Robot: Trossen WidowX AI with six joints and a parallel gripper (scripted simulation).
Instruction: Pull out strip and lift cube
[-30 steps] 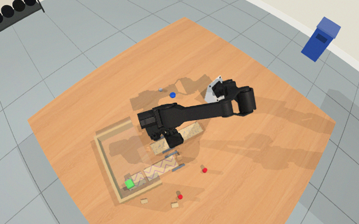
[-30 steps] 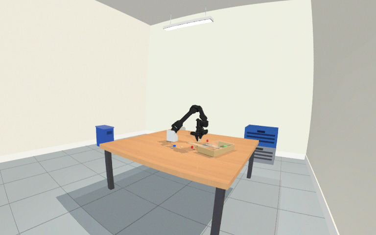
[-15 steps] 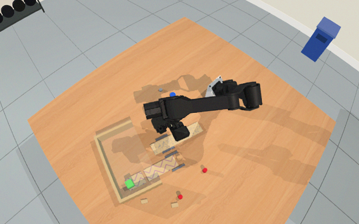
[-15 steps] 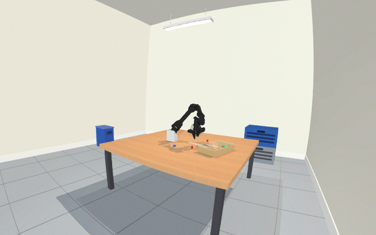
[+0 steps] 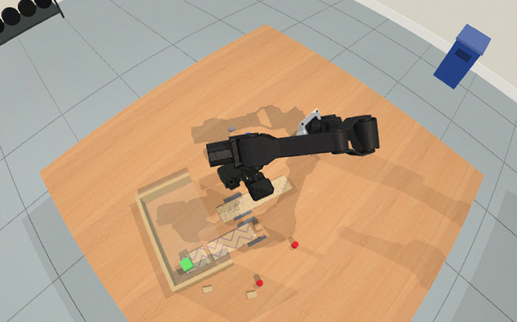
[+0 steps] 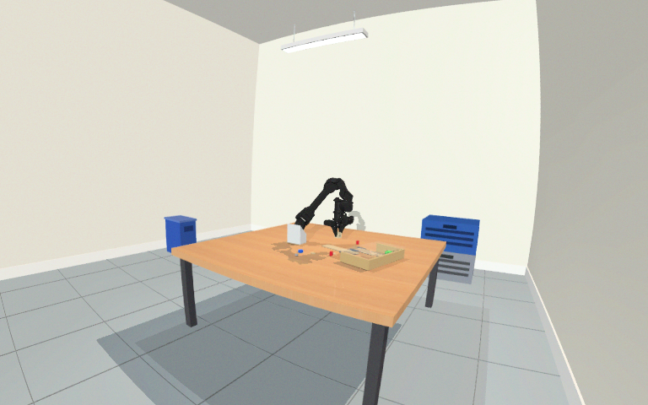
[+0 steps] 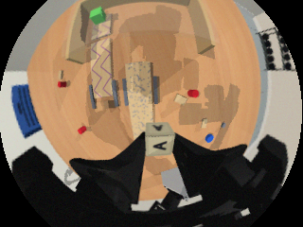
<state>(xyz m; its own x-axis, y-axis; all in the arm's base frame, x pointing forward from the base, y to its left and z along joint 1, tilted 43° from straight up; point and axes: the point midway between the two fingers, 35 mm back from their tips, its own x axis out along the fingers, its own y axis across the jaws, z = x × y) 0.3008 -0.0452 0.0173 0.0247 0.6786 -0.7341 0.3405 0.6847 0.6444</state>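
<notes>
My gripper (image 6: pixel 339 234) (image 7: pixel 157 134) is shut on a pale wooden cube (image 7: pixel 159 146) that shows the letter A, and holds it above the table. In the top view the arm hides the cube. The speckled strip (image 5: pixel 278 187) (image 7: pixel 139 82) looks unbroken and lies on the table between two dark guides, its far end by the tray's open side. The zigzag strip (image 5: pixel 232 239) (image 7: pixel 101 66) shows a gap between a long piece and a short piece (image 5: pixel 199 256). A green cube (image 5: pixel 186 263) (image 7: pixel 98 15) sits at the short piece's far end.
A wooden-walled tray (image 5: pixel 155 241) (image 6: pixel 365 261) (image 7: pixel 203 29) with a see-through cover stands around the far ends. Red pieces (image 5: pixel 294 244) (image 5: pixel 259 282) (image 7: pixel 193 94), a blue ball (image 6: pixel 299 251) (image 7: pixel 209 138) and small wooden blocks (image 5: pixel 207 288) (image 5: pixel 251 295) lie outside it.
</notes>
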